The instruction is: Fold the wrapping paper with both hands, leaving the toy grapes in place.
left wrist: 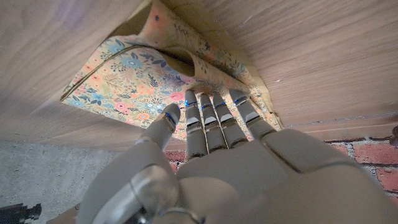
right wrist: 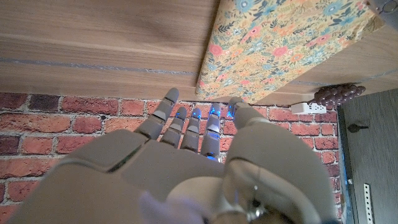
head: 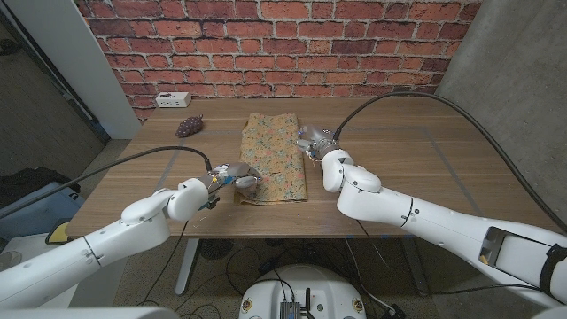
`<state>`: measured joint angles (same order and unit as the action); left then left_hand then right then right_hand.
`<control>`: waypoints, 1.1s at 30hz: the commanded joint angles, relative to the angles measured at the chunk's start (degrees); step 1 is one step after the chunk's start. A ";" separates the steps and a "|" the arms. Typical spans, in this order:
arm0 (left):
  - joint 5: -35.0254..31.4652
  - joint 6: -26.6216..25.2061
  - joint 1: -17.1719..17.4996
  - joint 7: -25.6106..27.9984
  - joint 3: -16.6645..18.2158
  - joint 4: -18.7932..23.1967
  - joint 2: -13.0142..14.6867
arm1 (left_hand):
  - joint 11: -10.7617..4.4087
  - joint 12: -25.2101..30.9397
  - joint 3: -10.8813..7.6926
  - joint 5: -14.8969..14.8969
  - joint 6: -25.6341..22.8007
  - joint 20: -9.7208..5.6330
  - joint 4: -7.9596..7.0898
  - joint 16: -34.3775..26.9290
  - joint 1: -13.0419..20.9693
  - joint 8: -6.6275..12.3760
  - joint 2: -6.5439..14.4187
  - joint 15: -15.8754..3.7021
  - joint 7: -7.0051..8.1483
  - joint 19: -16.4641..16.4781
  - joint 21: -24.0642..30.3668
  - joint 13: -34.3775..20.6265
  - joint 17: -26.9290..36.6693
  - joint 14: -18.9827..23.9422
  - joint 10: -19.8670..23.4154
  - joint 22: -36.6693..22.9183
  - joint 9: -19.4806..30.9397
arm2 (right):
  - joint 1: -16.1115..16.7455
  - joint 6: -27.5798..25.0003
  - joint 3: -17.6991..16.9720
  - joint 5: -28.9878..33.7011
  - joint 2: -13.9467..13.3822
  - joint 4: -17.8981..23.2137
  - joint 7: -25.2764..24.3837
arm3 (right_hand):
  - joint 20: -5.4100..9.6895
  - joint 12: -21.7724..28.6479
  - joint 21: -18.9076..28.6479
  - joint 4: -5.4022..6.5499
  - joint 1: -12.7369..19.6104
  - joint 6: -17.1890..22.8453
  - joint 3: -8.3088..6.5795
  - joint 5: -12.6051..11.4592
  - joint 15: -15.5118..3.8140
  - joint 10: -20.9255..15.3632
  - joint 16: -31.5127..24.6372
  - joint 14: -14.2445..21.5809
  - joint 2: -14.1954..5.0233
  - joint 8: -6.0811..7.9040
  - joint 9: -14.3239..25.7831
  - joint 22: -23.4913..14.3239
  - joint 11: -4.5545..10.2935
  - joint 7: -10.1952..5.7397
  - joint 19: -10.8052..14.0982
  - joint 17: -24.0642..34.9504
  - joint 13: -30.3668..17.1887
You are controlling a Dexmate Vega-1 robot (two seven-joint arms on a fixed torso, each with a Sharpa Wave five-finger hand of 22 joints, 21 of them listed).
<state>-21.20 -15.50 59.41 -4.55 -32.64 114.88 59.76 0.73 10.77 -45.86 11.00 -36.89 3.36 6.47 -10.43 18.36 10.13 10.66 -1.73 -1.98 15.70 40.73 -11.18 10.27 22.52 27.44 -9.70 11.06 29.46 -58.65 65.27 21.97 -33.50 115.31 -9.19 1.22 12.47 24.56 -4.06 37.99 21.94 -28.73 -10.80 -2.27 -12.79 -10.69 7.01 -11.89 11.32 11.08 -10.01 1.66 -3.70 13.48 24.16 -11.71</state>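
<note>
My left hand sits at the near left corner of the wrapping paper, and my wrist camera shows my fingers held close together with their tips against the paper's edge, where the corner is lifted and curled over itself. Whether I am truly pinching the sheet or only pressing on it, I cannot tell. My right hand is at the paper's right edge, toward the far end; from my right wrist I see my fingers slightly spread and reaching toward the sheet with nothing between them, and I cannot say for sure that they touch it. The paper itself is a flowered sheet, orange and tan, lying lengthwise down the middle of the wooden table, flat except for that raised corner by my left hand. The toy grapes, a small dark purple bunch, lie on the table off to the left of the paper's far end, well apart from both hands. Beyond them, at the table's far left corner, sits a white power strip, with a brick wall behind.
</note>
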 commanded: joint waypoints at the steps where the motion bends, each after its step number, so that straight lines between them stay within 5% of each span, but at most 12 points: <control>1: 0.88 1.02 -1.42 -0.81 -0.97 -1.47 -0.69 | -0.02 0.19 0.36 -0.19 0.94 0.37 -0.20 -0.42 0.63 -0.19 0.47 -0.11 0.27 0.25 -0.19 -0.18 0.30 -0.43 -0.42 -0.19 0.17 | -1.01 -4.85 4.95 5.86 -1.61 0.35 4.17 | -0.39 -0.26 -0.22 0.36 -0.42 -0.54 0.32 0.29 -2.88 0.55 -0.46 -0.61 1.16 -0.26 0.07 -0.10 0.00 0.20 -0.27 -0.33 0.01; 9: 0.93 0.67 -1.98 -1.11 -1.44 -1.63 -1.06 | 0.02 0.20 0.55 -0.23 2.34 0.47 -0.63 -0.46 0.63 -0.38 0.37 -0.20 0.34 0.29 -0.42 -0.16 0.26 -0.74 -0.86 -0.20 0.16 | 0.15 -5.56 6.75 8.27 -2.67 1.82 5.19 | -0.45 -0.39 -0.59 -0.05 -0.41 -0.96 0.69 0.57 -2.96 0.56 -0.47 -0.81 1.70 -0.42 0.06 -0.08 0.18 -0.31 -0.58 -0.94 0.04; 14: 0.82 0.80 -2.48 -1.33 -1.76 -1.76 -1.27 | 0.02 0.21 0.62 -0.24 2.72 0.44 -0.88 -0.45 0.54 -0.34 0.28 -0.15 0.54 0.23 -0.55 -0.15 0.23 -0.88 -1.04 -0.20 0.16 | 0.79 -4.50 7.91 10.07 -2.71 1.85 5.70 | 0.26 -0.50 -1.13 -0.02 -0.04 -1.17 0.34 0.58 -3.89 0.30 -0.62 -1.49 0.60 -0.40 0.05 -0.08 2.91 -1.11 -0.97 -1.57 0.07; 33: 0.98 1.15 -2.79 -1.46 -2.02 -1.77 -1.25 | 0.00 0.38 0.60 -0.31 4.03 0.43 -2.13 -0.45 -0.26 -0.19 -0.10 -0.33 0.81 0.28 -0.95 -0.12 0.07 -0.84 -1.30 -0.21 0.14 | 1.58 -1.33 9.57 13.07 -0.17 -3.00 12.03 | 0.66 -0.75 -1.94 -0.68 1.34 -0.74 -0.72 0.39 -3.63 0.31 -0.46 -2.98 0.51 -0.20 0.00 -0.06 3.24 -0.55 -1.70 -2.60 0.10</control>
<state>-20.35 -14.55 56.75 -5.97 -34.50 113.13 58.53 0.72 10.77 -45.17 10.79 -33.12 3.03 4.81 -10.43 18.35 10.13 10.66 -2.04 -1.22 14.77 39.41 -11.17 10.26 21.60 26.44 -9.69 11.06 30.71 -61.42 73.72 33.01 -35.04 114.85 -0.71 1.84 11.98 22.74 -4.55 38.14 20.89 -28.79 -10.37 -1.94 -12.47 -11.08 4.24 -11.38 11.00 10.92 -10.00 4.62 -4.40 11.86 21.67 -11.44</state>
